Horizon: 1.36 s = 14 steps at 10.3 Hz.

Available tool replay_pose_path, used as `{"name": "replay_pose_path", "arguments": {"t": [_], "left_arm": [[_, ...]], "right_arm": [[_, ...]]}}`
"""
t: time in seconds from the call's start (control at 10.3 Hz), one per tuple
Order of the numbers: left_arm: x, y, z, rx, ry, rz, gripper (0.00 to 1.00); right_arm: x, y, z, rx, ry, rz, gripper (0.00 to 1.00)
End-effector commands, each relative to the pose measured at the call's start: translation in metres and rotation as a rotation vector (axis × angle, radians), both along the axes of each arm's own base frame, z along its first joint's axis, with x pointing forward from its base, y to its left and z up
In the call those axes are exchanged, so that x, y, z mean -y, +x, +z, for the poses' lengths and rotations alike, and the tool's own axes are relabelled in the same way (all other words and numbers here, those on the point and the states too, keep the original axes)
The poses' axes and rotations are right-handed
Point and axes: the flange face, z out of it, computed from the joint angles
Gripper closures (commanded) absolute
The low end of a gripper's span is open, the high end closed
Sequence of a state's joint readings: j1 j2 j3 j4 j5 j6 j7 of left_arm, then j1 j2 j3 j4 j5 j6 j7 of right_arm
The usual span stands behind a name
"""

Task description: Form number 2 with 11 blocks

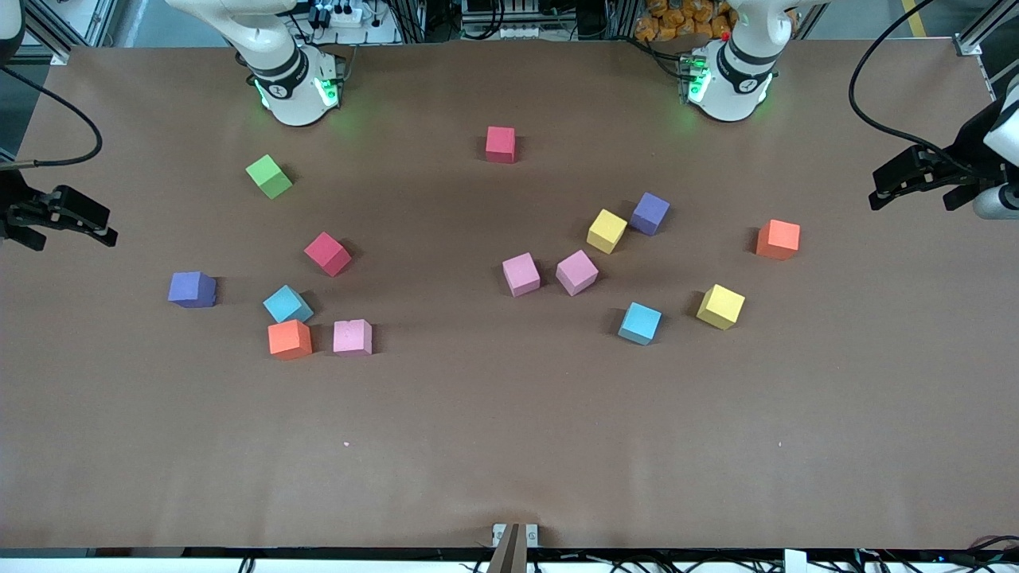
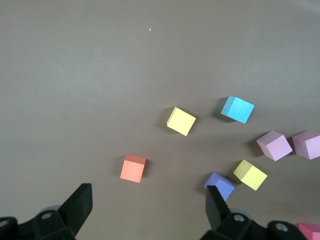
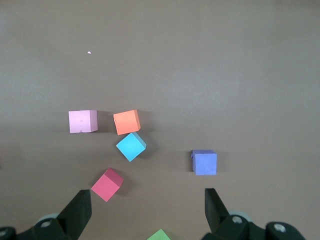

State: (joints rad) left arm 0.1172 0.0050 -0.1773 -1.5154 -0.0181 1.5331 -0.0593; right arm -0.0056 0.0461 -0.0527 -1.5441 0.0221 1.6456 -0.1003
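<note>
Several foam cubes lie scattered and apart on the brown table [image 1: 509, 446]; none form a digit. Toward the left arm's end lie two pink cubes [image 1: 521, 274], a yellow cube [image 1: 607, 231], a purple cube [image 1: 650, 213], an orange cube [image 1: 778, 239], a second yellow [image 1: 720, 306] and a light blue [image 1: 640, 323]. Toward the right arm's end lie a red cube [image 1: 327, 254], purple [image 1: 192, 289], light blue [image 1: 287, 304], orange [image 1: 290, 339] and pink [image 1: 353, 337]. Another red cube [image 1: 500, 144] sits between the bases. My left gripper [image 2: 148, 200] and right gripper [image 3: 147, 200] are open, empty, raised over the table ends.
A lime-green cube [image 1: 269, 176] lies near the right arm's base [image 1: 294, 87]. The left arm's base [image 1: 728, 79] stands at the other end. A wide bare strip of table runs along the edge nearest the front camera.
</note>
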Motion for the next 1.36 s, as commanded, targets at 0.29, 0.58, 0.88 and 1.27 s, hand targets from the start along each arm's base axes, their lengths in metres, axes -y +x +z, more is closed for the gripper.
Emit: {"name": "replay_pose_path", "arguments": {"t": [0.29,0.58,0.88,1.27], "left_arm": [[0.004,0.002,-0.004,-0.015,-0.007,0.005,0.00],[0.070,0.012,-0.058,-0.047,-0.023,0.089,0.00],[0.176,0.028,-0.145,-0.135,-0.030,0.356,0.00],[0.281,0.015,-0.235,-0.175,0.032,0.557,0.00]], "right_arm": [[-0.001,-0.001,0.002,0.037,-0.004,0.012,0.00],[-0.001,-0.001,-0.001,0.029,-0.004,0.012,0.00],[0.000,-0.002,-0.017,-0.005,-0.005,0.019,0.00],[0.006,0.007,-0.050,-0.055,-0.003,0.028,0.00]]}}
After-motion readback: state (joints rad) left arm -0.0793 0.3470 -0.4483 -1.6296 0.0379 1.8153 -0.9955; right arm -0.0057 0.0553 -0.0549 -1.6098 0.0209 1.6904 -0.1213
